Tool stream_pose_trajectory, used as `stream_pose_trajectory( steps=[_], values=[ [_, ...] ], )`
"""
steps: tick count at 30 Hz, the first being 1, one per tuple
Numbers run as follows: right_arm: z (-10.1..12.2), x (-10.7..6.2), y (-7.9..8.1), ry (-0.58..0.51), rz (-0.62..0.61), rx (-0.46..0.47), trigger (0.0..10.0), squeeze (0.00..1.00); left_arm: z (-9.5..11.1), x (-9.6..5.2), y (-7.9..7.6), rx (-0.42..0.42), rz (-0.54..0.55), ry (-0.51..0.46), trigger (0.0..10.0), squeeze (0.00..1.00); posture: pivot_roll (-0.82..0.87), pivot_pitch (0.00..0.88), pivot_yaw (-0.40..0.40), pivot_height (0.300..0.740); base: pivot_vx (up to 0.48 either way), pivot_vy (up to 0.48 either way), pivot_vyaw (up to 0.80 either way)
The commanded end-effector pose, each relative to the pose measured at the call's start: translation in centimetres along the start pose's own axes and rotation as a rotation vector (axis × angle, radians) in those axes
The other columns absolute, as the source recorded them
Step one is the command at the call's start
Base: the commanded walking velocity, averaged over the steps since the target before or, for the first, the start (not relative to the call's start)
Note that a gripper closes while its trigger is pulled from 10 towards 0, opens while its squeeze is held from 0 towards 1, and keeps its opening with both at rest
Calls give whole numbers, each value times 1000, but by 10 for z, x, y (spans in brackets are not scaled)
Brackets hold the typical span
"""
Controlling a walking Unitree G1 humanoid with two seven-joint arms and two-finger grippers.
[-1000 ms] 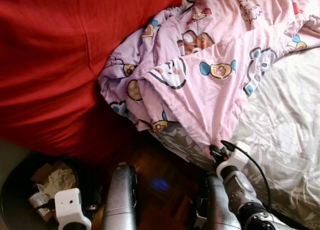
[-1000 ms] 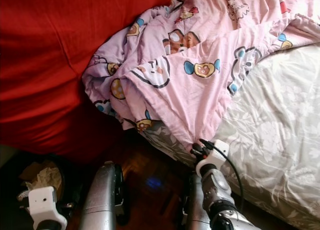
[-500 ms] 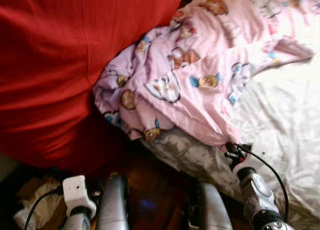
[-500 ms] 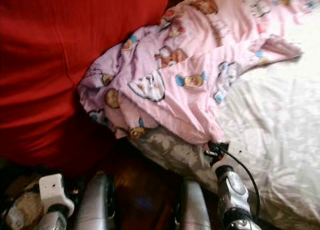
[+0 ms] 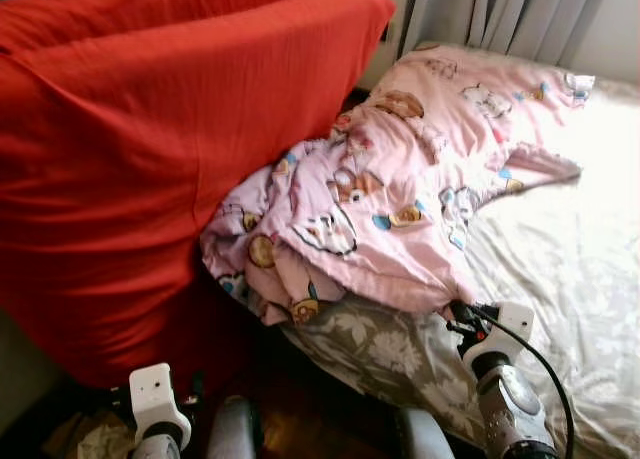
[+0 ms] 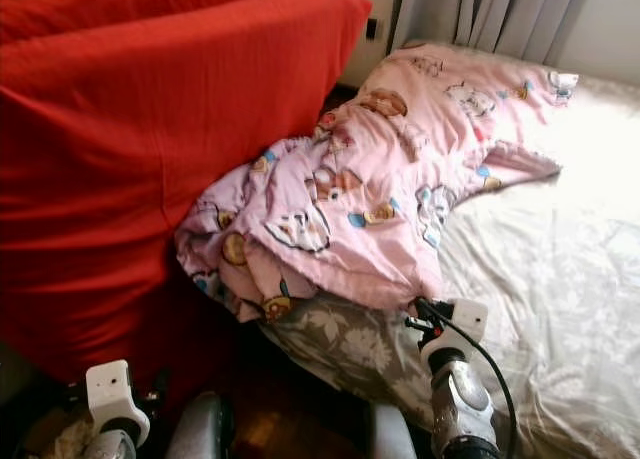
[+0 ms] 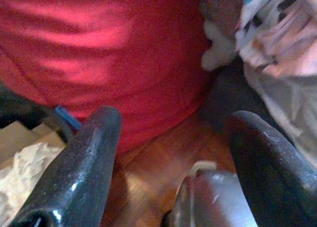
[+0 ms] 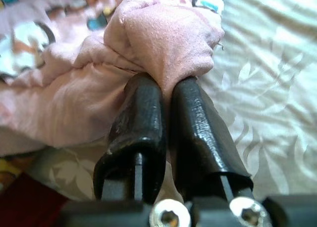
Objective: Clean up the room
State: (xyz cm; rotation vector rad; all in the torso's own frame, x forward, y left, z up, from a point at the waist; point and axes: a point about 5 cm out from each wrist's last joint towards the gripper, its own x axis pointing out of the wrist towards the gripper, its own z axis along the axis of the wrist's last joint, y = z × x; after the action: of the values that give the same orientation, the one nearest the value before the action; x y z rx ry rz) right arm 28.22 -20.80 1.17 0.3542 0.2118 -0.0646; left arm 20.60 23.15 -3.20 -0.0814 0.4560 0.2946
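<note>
Pink blanket (image 5: 400,179) pinched at its near corner

Clamped tight between right gripper (image 8: 167,88) fingers at bed's (image 5: 560,249) near edge; heaped left against red cushion (image 5: 140,149). Left gripper (image 7: 168,153) spread wide, low over wooden floor (image 7: 148,172).

Place: we take this for a bedroom in a home.
Bed (image 5: 560,279): our landmark, covered in a pale leaf-patterned sheet.
Quilt (image 5: 400,179): pink, cartoon-printed, bunched on the bed.
Red cover (image 5: 130,149): we see it draped just beside the bed.
Curtains (image 5: 500,14): grey, beyond the bed's far end.
Floor (image 7: 148,158): dark wood, beside the bed.
</note>
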Motion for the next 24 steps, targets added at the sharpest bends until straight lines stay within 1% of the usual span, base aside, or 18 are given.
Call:
stream_pose_trajectory(
  steps=[1, 6, 9, 15, 19, 24],
  values=[
    [3, -2, -3, -26, -22, -9, 10000, 0, -8, -1, 8, 12, 23, 35, 10000, 0, -19, 0, -15, 615, 0, 0, 0],
    [2, -1, -1, -27, -31, -15, 10000, 0, -17, -1, 13, 22, 34, 78, 10000, 0, -25, 0, -3, 635, 0, 0, 0],
    [3, 1, 0, -27, -31, -24, 10000, 0, -20, -1, 13, 28, 32, 96, 10000, 0, -23, 0, -1, 645, 0, 0, 0],
    [5, 2, -3, -33, -82, -14, 10000, 0, -26, -3, 15, 31, 41, 121, 10000, 0, -18, 0, 6, 675, 0, 0, 0],
    [6, 2, -3, -41, -82, -22, 10000, 0, -31, -4, 18, 39, 46, 145, 10000, 0, -24, 0, 10, 705, 0, 0, 0],
    [7, 3, -3, -43, -84, -36, 10000, 0, -33, -4, 19, 42, 48, 159, 10000, 0, -29, 0, 14, 725, 0, 0, 0]
  ],
)
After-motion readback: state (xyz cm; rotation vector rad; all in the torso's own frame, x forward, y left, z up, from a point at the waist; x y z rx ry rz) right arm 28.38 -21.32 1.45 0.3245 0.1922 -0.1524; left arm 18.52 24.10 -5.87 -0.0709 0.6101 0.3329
